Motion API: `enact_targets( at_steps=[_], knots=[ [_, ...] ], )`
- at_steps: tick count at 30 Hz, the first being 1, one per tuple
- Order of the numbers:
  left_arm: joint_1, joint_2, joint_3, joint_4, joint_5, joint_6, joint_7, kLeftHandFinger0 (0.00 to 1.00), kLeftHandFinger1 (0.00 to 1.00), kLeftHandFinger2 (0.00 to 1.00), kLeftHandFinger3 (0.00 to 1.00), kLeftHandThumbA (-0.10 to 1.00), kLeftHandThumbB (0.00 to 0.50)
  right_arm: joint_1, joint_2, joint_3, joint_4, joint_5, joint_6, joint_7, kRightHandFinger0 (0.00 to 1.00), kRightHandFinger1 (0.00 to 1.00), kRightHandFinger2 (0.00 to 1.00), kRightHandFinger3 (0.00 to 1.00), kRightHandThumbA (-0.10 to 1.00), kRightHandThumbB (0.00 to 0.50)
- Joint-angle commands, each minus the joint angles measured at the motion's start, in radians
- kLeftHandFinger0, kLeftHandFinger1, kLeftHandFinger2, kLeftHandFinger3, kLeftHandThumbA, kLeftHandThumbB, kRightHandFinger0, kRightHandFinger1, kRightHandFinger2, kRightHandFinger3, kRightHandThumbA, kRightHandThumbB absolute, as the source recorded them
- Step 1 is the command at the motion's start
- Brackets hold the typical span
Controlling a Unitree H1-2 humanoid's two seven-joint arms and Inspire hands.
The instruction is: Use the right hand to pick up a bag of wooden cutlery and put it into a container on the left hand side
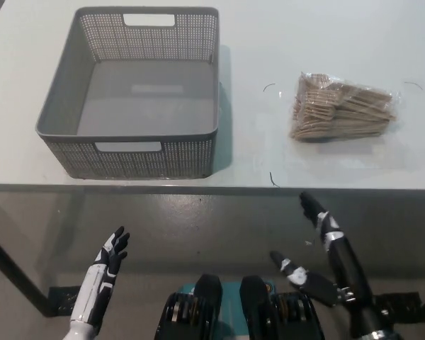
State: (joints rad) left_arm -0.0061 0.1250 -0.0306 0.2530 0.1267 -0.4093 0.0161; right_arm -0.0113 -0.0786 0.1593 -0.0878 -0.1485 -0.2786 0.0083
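1. The pale, smooth counter carries two things: a grey perforated plastic basket on my left and a clear plastic bag of wooden cutlery on my right.
2. Open counter lies between the two; the basket and the bag are well apart, with nothing standing in that stretch.
3. A few thin dark curved marks show on the counter near the bag, one beside its left upper corner, one toward the counter's front edge, one off its right end. I cannot tell what they are.
4. The basket is square-sided with slot handles in its near and far walls, and its floor is bare.
5. The bag lies flat, its long axis running left to right across the counter, tilted slightly. Its wider, bunched end points toward the basket; the narrower end points to my right.
6. The wooden pieces inside run along that same left-right line.
7. My black right hand hangs below the counter's front edge, short of the bag, fingers spread and holding nothing.
8. My white left hand rests low at my left, below the counter's edge, fingers loosely apart and empty.
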Motion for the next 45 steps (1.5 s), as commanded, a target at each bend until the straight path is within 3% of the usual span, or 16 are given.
enact_targets(
  at_steps=[1,3,8,10,15,19,27,35,45],
  knots=[
    [0.014,0.014,-0.012,-0.037,0.018,-0.061,0.025,1.00,1.00,1.00,1.00,1.00,0.264,-0.017,-0.056,-0.045,-0.174,-0.032,0.007,0.018,1.00,1.00,1.00,1.00,0.86,0.379],
    [0.028,0.013,-0.014,-0.042,0.014,-0.061,0.023,1.00,1.00,1.00,1.00,1.00,0.266,-0.052,-0.106,-0.077,-0.210,-0.062,0.034,0.028,1.00,1.00,1.00,1.00,0.92,0.420],
    [0.036,0.020,-0.024,-0.037,0.019,-0.061,0.032,1.00,1.00,1.00,1.00,1.00,0.261,-0.201,-0.263,-0.127,-0.255,-0.080,0.225,0.122,1.00,1.00,1.00,1.00,0.89,0.499],
    [0.042,0.018,-0.027,-0.037,0.024,-0.061,0.037,1.00,1.00,1.00,1.00,1.00,0.265,-0.255,-0.328,-0.130,-0.269,-0.095,0.296,0.164,1.00,1.00,1.00,1.00,0.89,0.500],
    [0.043,0.021,-0.028,-0.036,0.014,-0.061,0.031,1.00,1.00,1.00,1.00,1.00,0.255,-0.452,-0.474,-0.133,-0.214,-0.118,0.444,0.242,1.00,1.00,1.00,1.00,0.77,0.500],
    [0.038,0.025,-0.026,-0.035,0.011,-0.061,0.020,1.00,1.00,1.00,1.00,1.00,0.252,-0.617,-0.548,-0.106,-0.093,-0.146,0.503,0.284,1.00,1.00,1.00,1.00,0.68,0.500],
    [0.040,0.024,-0.028,-0.032,0.018,-0.061,0.018,1.00,1.00,1.00,1.00,1.00,0.256,-0.947,-0.604,0.051,0.287,-0.226,0.497,0.408,1.00,1.00,1.00,1.00,0.63,0.500],
    [0.033,0.027,-0.034,-0.029,0.025,-0.061,0.017,1.00,1.00,1.00,1.00,1.00,0.248,-1.203,-0.568,0.243,0.756,-0.341,0.345,0.424,1.00,1.00,1.00,1.00,0.68,0.500],
    [0.023,0.032,-0.037,-0.027,0.020,-0.061,0.007,1.00,1.00,1.00,1.00,1.00,0.270,-1.336,-0.521,0.432,1.034,-0.396,0.269,0.506,1.00,1.00,1.00,1.00,0.70,0.500]
  ],
)
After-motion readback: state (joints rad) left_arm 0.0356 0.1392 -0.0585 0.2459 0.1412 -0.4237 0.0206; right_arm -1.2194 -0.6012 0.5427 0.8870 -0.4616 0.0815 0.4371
